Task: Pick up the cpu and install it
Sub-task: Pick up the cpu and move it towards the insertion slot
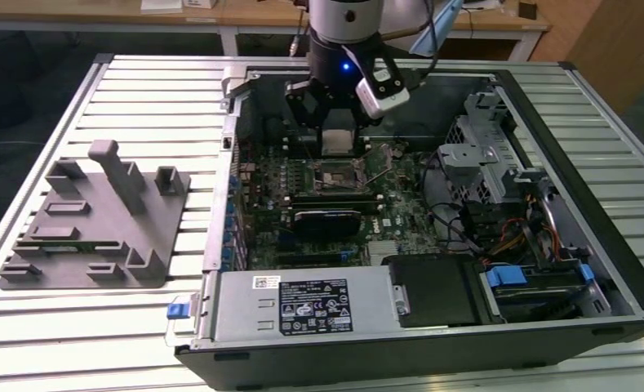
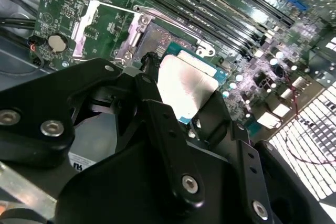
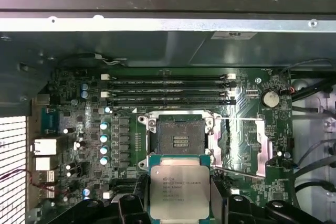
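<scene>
The gripper (image 3: 179,205) pinched the cpu (image 3: 179,190) between its black metal fingers (image 2: 155,85), one pressed on each of two opposite edges. The cpu, a flat square with a pale brushed-metal top and a thin green border, was held over the green motherboard (image 3: 68,77), just beside the open socket (image 3: 180,137). The socket was a square dark recess in a bright steel frame, near the middle of the board, with its shiny steel load plate (image 2: 86,27) swung aside. Long black memory slots (image 3: 168,92) ran parallel to the socket's far edge, and a round silver coin cell (image 3: 270,98) sat near the board's edge. In the exterior view the black case (image 1: 627,278) lay open on a slatted metal table (image 1: 38,327), with a grey moulded fixture (image 1: 93,220) on the table toward the exterior view's left.
</scene>
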`<state>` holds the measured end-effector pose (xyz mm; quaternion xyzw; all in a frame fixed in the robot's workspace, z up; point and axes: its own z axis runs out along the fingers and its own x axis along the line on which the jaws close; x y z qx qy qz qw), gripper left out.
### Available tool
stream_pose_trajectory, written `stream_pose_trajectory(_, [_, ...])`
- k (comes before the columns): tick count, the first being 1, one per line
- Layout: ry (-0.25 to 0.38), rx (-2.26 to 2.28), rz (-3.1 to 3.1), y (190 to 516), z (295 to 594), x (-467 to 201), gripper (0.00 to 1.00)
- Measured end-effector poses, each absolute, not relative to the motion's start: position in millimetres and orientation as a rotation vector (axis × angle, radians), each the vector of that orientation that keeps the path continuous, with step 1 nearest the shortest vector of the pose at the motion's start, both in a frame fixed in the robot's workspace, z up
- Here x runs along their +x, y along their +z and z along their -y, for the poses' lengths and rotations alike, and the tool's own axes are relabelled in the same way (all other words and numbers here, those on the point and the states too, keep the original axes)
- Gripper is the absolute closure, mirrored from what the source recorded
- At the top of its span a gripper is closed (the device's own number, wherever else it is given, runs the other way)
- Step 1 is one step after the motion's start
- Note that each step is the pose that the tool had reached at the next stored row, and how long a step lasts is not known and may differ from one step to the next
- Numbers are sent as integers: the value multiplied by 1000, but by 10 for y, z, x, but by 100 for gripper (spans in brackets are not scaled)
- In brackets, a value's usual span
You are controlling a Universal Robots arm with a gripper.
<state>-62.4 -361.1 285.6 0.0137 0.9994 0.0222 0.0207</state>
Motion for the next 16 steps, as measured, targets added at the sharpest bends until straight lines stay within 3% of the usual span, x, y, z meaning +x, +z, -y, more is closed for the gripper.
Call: stream_pose_trajectory(16, [69, 43, -3100, 2624, 3539, -599, 46])
